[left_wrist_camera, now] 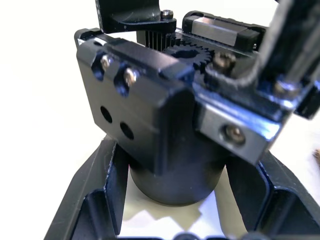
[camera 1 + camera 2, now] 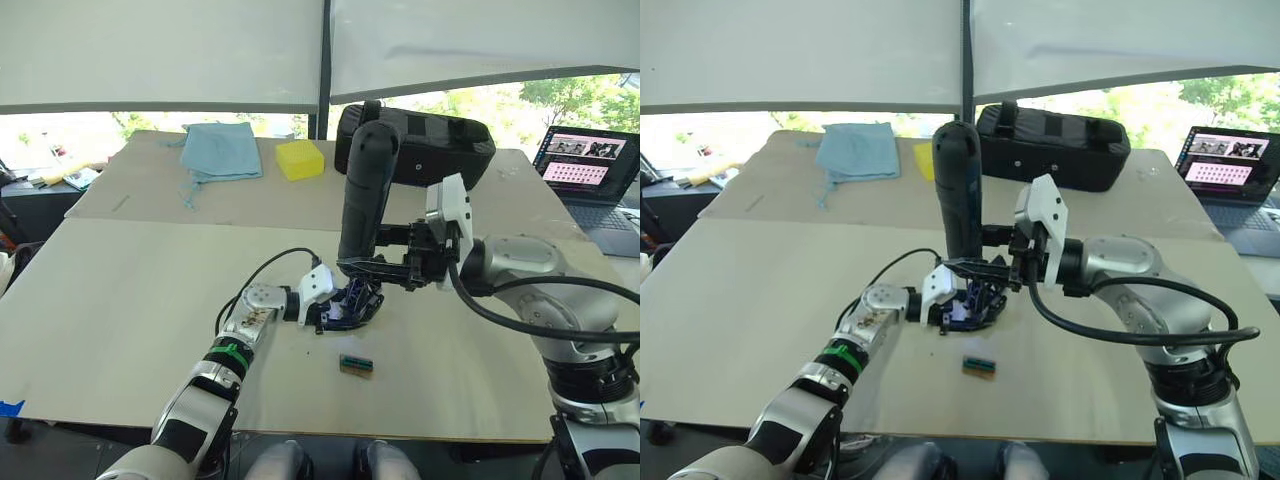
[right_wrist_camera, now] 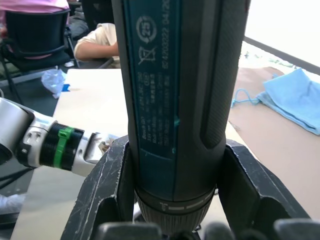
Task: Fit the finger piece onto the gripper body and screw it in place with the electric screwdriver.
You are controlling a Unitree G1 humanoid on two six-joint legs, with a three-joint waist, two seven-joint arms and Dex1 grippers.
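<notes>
1. Lying in front of my grippers, a small green and brown block can be plainly seen.
2. My left gripper (image 2: 345,310) is closed around the gripper body (image 1: 165,125), holding it on the table (image 2: 120,300) near the middle.
3. My right gripper (image 2: 385,265) clamps the electric screwdriver (image 2: 958,190) upright, tip down over the body.
4. The black padded case (image 2: 1060,145) sits zipped; its contents stay unseen.

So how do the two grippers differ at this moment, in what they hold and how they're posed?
The left gripper sits low on the table, shut on the gripper body; the right gripper is raised above it, shut on the electric screwdriver. The gripper body is squat; the screwdriver stands tall and upright, tip down. Both grippers meet over the same spot.
</notes>
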